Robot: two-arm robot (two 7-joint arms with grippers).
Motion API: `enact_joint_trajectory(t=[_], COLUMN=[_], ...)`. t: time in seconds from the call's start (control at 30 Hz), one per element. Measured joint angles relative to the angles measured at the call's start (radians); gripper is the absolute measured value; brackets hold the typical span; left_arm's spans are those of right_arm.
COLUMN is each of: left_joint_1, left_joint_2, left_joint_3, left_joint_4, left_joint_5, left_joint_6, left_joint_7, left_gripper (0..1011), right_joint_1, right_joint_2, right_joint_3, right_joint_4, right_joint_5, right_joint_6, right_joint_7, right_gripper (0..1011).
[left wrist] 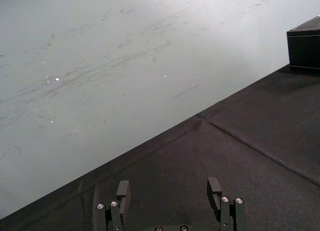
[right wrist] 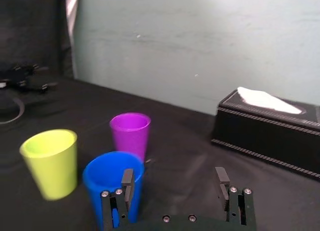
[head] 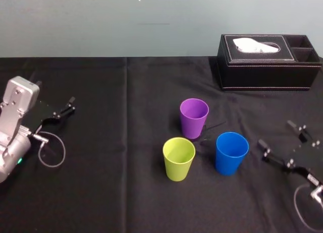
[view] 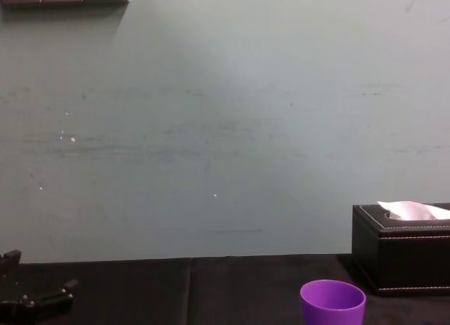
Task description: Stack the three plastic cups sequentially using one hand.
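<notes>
On the black table [head: 101,192] we see the purple cup [head: 194,117], blue cup [head: 231,152] and yellow-green cup [head: 178,158] standing apart. The right gripper [right wrist: 173,173] is released at their 3 o'clock, and the left gripper [left wrist: 169,183] is released at 9 o'clock.

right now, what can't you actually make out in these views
Purple cup: the lower half is cut off by the chest view's bottom edge.
Blue cup: in the right wrist view, the base is hidden behind the open right hand and the bottom edge.
Tissue box: the right part is cut off by the chest view's right edge.
Left hand: it is parked at the table's left, and in the chest view its outline is lost against the black cloth.
</notes>
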Motion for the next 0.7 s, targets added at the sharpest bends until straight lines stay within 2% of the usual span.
enact_joint_trajectory(t=[0.07, 0.3, 0.7], left_joint_1=[0.000, 0.000, 0.000], left_joint_2=[0.000, 0.000, 0.000], left_joint_3=[0.000, 0.000, 0.000], left_joint_4=[0.000, 0.000, 0.000], left_joint_5=[0.000, 0.000, 0.000], left_joint_6=[0.000, 0.000, 0.000], left_joint_7=[0.000, 0.000, 0.000], left_gripper=[1011, 1011, 1011], right_joint_1=[-0.017, -0.047, 0.002], right_joint_2=[0.006, 0.016, -0.026], right_joint_3=[0.002, -0.011, -0.038], right_joint_4=[-0.009, -0.021, 0.014], right_joint_5=[-0.004, -0.086, -0.120], right_joint_6=[0.000, 0.010, 0.055], right_joint_7=[0.006, 0.010, 0.061], right_gripper=[1000, 1000, 1000])
